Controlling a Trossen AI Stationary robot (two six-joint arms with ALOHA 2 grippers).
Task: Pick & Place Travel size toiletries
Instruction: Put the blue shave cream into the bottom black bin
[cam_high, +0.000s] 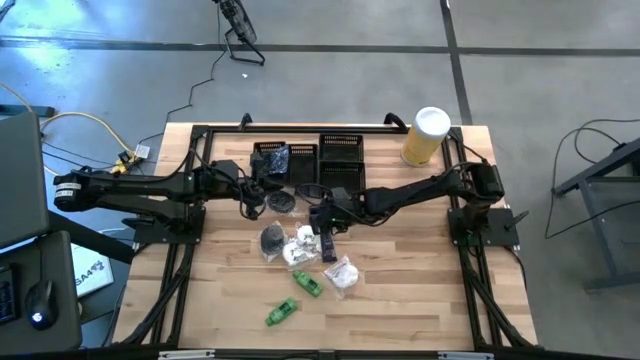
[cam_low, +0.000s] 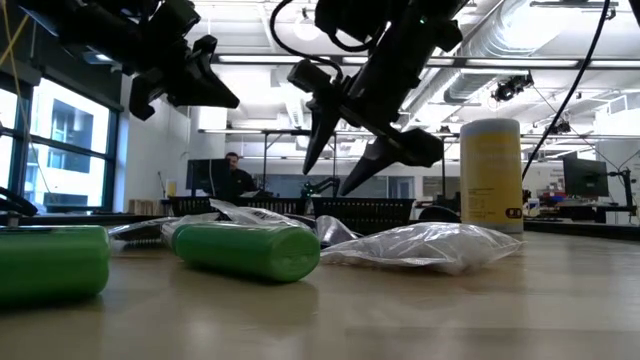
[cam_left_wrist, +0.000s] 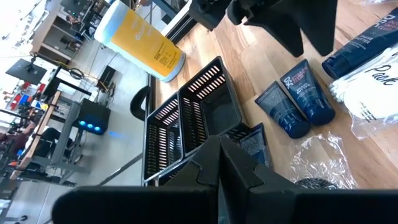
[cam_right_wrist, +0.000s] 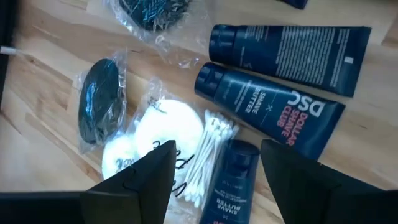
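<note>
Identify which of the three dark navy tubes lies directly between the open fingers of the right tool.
The navy tube, beside the cotton swabs, sits between the right tool fingers; the two other tubes lie beyond it.

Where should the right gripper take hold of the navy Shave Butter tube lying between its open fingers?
Across the tube's body, from straight above. The navy tube lies flat on the table, its length running between the right gripper's open fingers, so they can likely close on its two long sides. The cotton swabs lie close alongside and may get pinched.
</note>
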